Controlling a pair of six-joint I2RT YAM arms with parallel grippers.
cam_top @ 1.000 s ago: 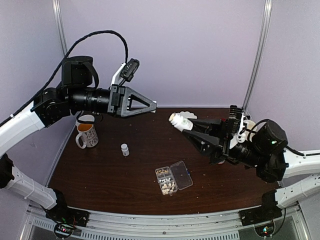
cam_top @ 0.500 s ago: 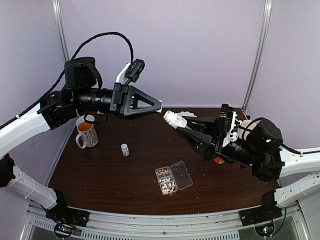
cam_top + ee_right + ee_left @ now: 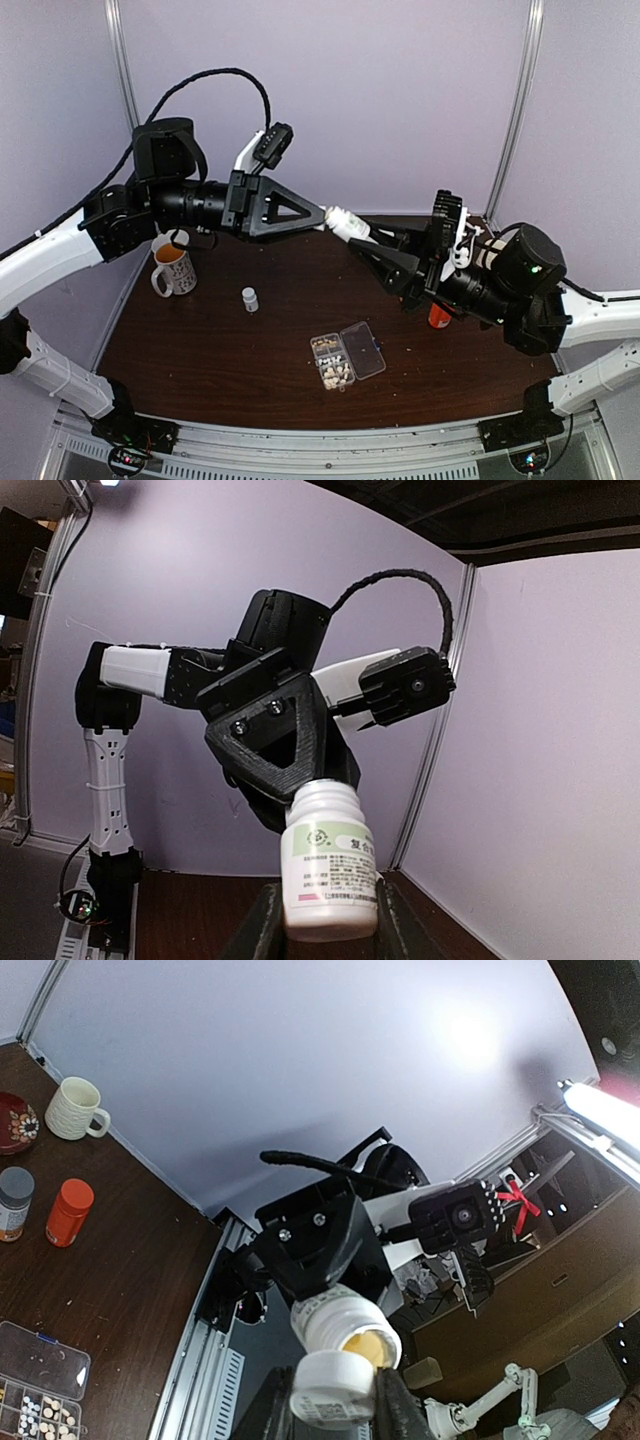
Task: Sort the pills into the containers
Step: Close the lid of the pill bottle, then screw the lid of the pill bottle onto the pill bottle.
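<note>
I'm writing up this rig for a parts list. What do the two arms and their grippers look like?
The left arm and right arm both have white link shells and black joint housings. The left gripper and right gripper are black, triangular open-frame wedges tapering to two fingers. A black braided cable runs along the left arm, whose wrist carries a small black camera.

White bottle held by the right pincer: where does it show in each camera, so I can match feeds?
Top external: white bottle in mid-air, centre of frame.
Left wrist: bottom centre, open mouth towards the white cap.
Right wrist: bottom centre, label facing the camera.
Shared landmark: left pincer, at the bottle's mouth in all three.
</note>
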